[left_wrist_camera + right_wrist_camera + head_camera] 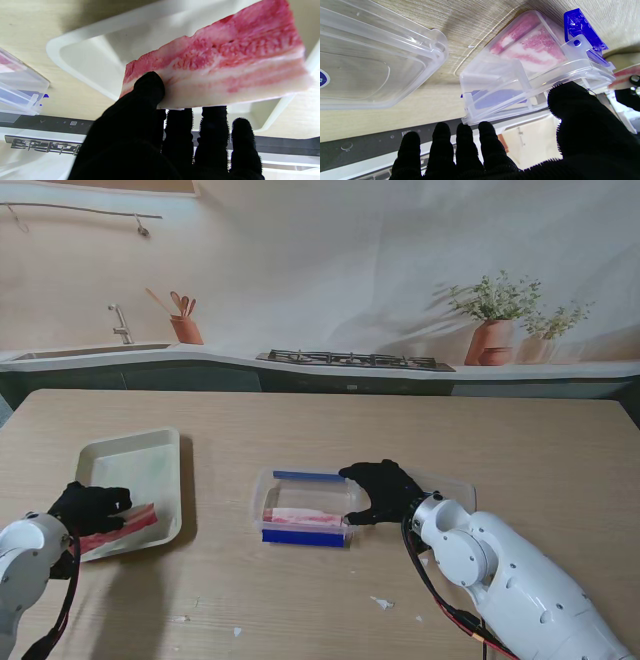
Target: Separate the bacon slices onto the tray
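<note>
At the lower left of the stand's view, your left hand (88, 508) pinches a bacon slice (125, 527) between thumb and fingers and holds it over the near end of the white tray (150, 455). The wrist view shows the thumb (148, 86) pressed on the slice's fatty edge, the other fingertips under it. You are on the placing step; I judge the next move is to lower the slice flat onto bare tray and then release it.

At the frame's centre sits the clear container (275, 485) with blue clips (305, 537), more bacon (300, 518) still inside. Your right hand (385, 490) rests against its right end, fingers spread, gripping nothing, apparently steadying it. Just right of it lies the clear lid (458, 490).

The lid carries a blue sticker (323, 78), too cropped to read. No other writing is legible.
</note>
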Motion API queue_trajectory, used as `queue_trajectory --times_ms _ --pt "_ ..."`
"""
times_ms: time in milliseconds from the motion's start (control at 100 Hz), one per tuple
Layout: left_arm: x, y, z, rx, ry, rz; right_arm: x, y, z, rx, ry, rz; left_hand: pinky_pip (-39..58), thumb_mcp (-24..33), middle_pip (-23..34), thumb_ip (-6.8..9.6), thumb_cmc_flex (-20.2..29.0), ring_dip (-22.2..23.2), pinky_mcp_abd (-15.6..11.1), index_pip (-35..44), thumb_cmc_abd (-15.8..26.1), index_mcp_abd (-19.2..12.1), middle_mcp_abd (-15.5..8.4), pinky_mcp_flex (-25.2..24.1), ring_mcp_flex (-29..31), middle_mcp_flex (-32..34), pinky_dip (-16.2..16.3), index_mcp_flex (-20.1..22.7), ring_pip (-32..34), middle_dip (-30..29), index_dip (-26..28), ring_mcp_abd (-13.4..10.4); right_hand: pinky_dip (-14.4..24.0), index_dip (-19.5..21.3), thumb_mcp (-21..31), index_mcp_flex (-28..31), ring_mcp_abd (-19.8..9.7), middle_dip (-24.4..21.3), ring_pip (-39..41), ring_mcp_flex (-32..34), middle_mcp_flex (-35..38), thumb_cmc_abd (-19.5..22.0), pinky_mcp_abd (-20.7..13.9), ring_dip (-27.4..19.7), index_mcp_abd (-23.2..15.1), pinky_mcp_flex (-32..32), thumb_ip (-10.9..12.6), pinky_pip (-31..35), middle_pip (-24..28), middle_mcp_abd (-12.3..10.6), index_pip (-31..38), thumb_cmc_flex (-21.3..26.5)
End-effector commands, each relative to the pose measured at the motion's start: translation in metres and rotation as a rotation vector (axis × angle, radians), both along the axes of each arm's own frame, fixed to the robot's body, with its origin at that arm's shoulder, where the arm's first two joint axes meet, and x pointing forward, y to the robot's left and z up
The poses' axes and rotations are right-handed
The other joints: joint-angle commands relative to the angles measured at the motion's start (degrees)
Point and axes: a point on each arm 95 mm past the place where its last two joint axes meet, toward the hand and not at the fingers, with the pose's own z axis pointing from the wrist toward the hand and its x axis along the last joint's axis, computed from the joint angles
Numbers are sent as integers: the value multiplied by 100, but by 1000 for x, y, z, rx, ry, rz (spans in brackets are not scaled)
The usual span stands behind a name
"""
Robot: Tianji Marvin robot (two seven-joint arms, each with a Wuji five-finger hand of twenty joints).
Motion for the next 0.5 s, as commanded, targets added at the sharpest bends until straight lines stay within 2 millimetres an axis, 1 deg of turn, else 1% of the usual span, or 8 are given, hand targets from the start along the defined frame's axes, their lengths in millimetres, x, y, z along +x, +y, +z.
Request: queue_trajectory --times_ms 0,190,210,230,380,450,480,490 --pt "-1 0 -8 -5 39 6 -4 5 -4 -3 20 10 -188 58 171 64 608 87 -113 311 337 -425 -348 -96 -146 43 -85 -67 -67 218 177 -90 115 45 114 -55 -122 15 41 -158 -62 10 23 35 21 -14 -30 -13 97 -89 41 20" --pt "1 0 -17 -9 65 24 -4 4 -3 -2 17 9 -472 -142 146 133 707 40 -72 292 422 -483 -359 -108 -310 -74 -72 -134 -148 224 183 -175 116 45 110 -53 -123 17 36 -160 -61 5 33 33 22 -14 -31 -12 100 -88 40 15" --pt "1 0 -18 -9 66 26 -4 4 -3 -2 17 9 -599 -345 157 199 814 -6 -72 308 463 -485 -355 -86 -340 -103 18 -151 -150 208 164 -183 116 45 113 -53 -123 17 35 -159 -61 8 32 33 21 -14 -30 -11 100 -88 40 20" --pt "2 0 -19 -9 64 27 -4 4 -3 -2 17 9 -635 -394 156 216 837 -21 -50 310 467 -481 -361 -86 -337 -100 43 -147 -153 195 153 -180 116 45 114 -50 -126 17 37 -157 -62 7 32 33 19 -15 -30 -12 100 -94 41 23" --pt "4 -2 -21 -12 44 33 -4 5 -3 -3 18 10 -695 -417 25 280 763 -161 13 218 428 -448 -331 -97 -384 -147 131 -160 -293 0 -69 -200 117 45 110 -51 -125 17 34 -159 -62 17 29 32 21 -16 -31 -12 100 -95 40 15" --pt "5 -3 -22 -14 40 38 -4 5 -3 -2 17 9 -808 -529 -211 402 742 -381 9 53 375 -364 -310 -92 -487 -269 201 -179 -463 -312 -537 -216 117 45 108 -50 -124 17 35 -158 -62 14 29 32 9 -17 -31 -12 101 -95 41 17" --pt "6 -3 -22 -14 27 37 -4 5 -3 -2 17 9 -791 -479 -417 434 707 -475 41 -171 280 -314 -286 -93 -508 -323 239 -169 -566 -528 -842 -215 117 45 107 -51 -124 17 36 -157 -64 11 28 33 12 -16 -31 -12 99 -92 40 16" --pt "6 -3 -22 -14 23 37 -4 5 -3 -2 17 9 -771 -342 -502 416 622 -551 49 -216 226 -284 -276 -100 -509 -344 284 -173 -597 -587 -1002 -217 117 45 108 -51 -124 17 36 -156 -65 13 28 33 13 -16 -30 -12 99 -92 41 17"
